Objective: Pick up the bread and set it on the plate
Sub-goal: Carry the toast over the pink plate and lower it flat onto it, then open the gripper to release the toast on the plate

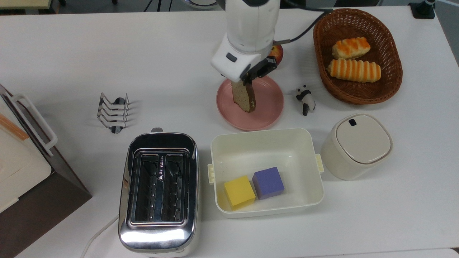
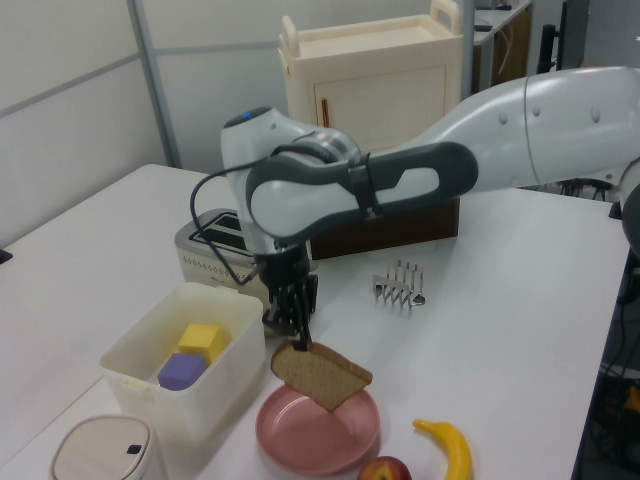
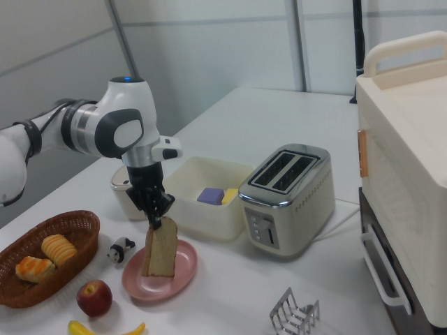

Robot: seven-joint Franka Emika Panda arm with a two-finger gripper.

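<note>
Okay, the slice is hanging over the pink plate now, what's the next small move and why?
Probably lower a little further, then release. The gripper pinches the bread by its top edge, and the slice hangs over the plate. In the right view its lower edge looks at or just above the plate surface; contact is unclear.
</note>
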